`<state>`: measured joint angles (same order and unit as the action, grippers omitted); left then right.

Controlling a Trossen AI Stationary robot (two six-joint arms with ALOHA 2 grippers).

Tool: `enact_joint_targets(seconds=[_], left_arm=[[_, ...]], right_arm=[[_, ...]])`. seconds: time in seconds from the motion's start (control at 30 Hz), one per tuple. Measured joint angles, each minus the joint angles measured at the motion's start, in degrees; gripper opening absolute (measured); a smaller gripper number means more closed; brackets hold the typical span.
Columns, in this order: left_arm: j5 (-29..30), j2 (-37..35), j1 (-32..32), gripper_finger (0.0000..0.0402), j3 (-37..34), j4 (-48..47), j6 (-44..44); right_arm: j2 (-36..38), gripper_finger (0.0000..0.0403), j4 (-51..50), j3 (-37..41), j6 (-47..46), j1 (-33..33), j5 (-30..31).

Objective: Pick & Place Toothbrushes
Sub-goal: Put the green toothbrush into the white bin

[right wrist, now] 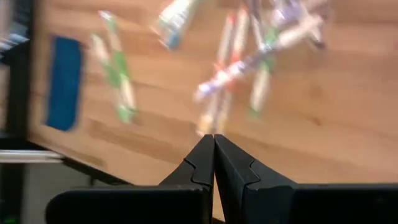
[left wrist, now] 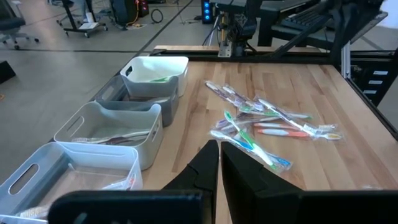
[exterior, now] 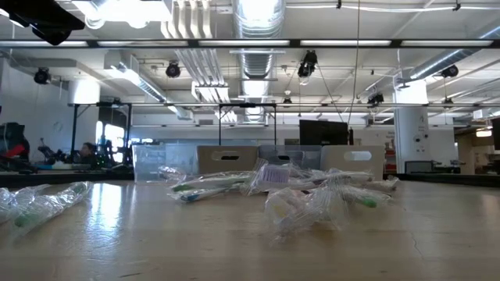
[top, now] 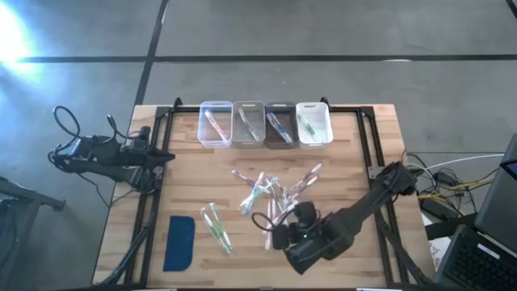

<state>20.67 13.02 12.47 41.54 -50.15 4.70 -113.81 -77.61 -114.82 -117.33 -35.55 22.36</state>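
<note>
Right gripper hovering beside the toothbrush pile

The toothbrushes [top: 271,194] are lying just ahead of the right gripper [right wrist: 214,144], whose fingers are pressing together, holding nothing; the left gripper [left wrist: 220,150], likewise pressed together, is waiting well away.

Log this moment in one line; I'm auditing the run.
left gripper shut, parked | right gripper shut, above toothbrushes | bins partly filled

table [top: 355,153]: light wood, visible grain | toothbrushes [top: 271,194]: clear-ish wrappers with pink, green, teal bits | pad [top: 179,242]: solid blue | bins [top: 265,124]: first clear, second pale grey, third dark, fourth white | arms: black, right gripper [right wrist: 214,144] black too | floor: plain grey with dark lines
</note>
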Motion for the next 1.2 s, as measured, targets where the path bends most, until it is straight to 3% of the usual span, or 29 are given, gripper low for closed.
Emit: enact_joint_targets(seconds=[0.3,0.6,0.9,1.2], left_arm=[[0.0,0.0,0.0,0.0026,0.0,0.0,0.0],[0.0,0.0,0.0,0.0026,0.0,0.0,0.0],[0.0,0.0,0.0,0.0026,0.0,0.0,0.0],[0.0,0.0,0.0,0.0026,0.0,0.0,0.0]], right_arm=[[-3.9,0.0018,-0.9,0.8,0.3,0.5,-3.2],[-8.0,0.0115,-0.2,1.7,0.9,3.2,-3.6],[-10.2,0.0191,3.0,4.4,0.1,5.6,-9.4],[-9.9,0.0198,11.9,12.7,1.3,6.3,-9.4]])
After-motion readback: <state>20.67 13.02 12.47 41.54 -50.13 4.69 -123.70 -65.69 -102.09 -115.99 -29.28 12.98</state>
